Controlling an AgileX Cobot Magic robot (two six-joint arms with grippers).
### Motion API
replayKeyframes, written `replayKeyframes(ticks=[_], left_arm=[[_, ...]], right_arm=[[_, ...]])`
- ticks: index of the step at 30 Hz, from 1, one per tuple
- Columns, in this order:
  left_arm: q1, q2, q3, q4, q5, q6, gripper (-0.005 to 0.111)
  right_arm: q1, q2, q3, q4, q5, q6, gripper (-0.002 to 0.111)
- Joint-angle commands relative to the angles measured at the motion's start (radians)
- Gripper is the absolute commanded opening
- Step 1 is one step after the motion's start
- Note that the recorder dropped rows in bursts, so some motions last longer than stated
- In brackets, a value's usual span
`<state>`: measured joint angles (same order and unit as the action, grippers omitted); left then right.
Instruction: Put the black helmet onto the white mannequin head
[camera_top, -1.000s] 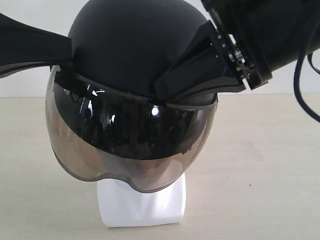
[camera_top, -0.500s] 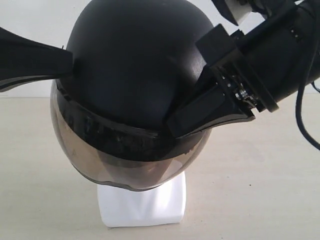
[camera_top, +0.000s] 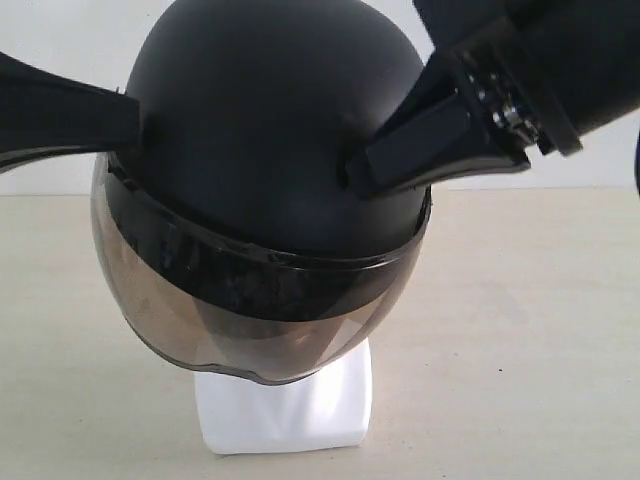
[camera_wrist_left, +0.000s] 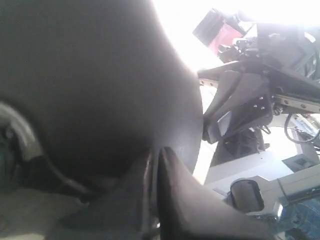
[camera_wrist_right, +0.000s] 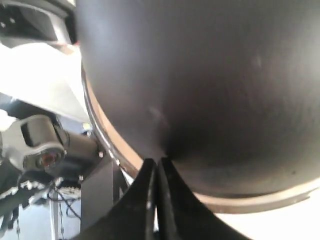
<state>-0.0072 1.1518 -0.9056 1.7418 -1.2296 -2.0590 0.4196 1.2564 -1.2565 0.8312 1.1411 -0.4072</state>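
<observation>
Matte black shell fills the middle of the scene. The black helmet sits over the white mannequin head, of which only the blocky base shows, below the smoky visor, on the pale tabletop. The left claw meets the shell's left side and the right claw its upper right. Both wrist views show the jaws pressed together with nothing between them and their tips against the smooth shell, so they push rather than grip.

The helmet looks a little askew, its brim slanting down toward the right. The step in hand appears to be the final seating. The next move likely calls for small, balanced pressure from both sides to level it, then lifting each claw straight off so the slick shell is not dragged or the base tipped.
</observation>
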Motion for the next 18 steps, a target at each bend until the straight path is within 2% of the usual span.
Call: replayKeyframes(ticks=[1,5,7,10,14,18], left_arm=[[-0.003,-0.028,-0.054,0.003,0.012,-0.04,0.004],[-0.001,-0.05,-0.113,0.003,0.018,-0.041,0.004],[0.012,-0.059,-0.139,0.003,0.018,-0.041,0.004],[0.048,-0.075,-0.163,0.003,0.04,-0.041,0.004],[0.093,-0.077,-0.165,0.003,0.09,-0.041,0.004],[0.103,-0.05,-0.165,0.003,0.135,-0.041,0.004]], right_arm=[[-0.013,-0.011,-0.043,-0.027,-0.097,0.059,0.0],[-0.122,-0.045,-0.052,-0.048,-0.082,0.085,0.0],[-0.206,-0.064,-0.047,-0.084,-0.047,0.085,0.0],[-0.276,-0.069,-0.017,-0.089,-0.08,0.09,0.0],[-0.281,-0.005,0.063,-0.082,-0.099,0.082,0.0],[-0.281,0.075,0.158,-0.072,-0.204,0.081,0.0]])
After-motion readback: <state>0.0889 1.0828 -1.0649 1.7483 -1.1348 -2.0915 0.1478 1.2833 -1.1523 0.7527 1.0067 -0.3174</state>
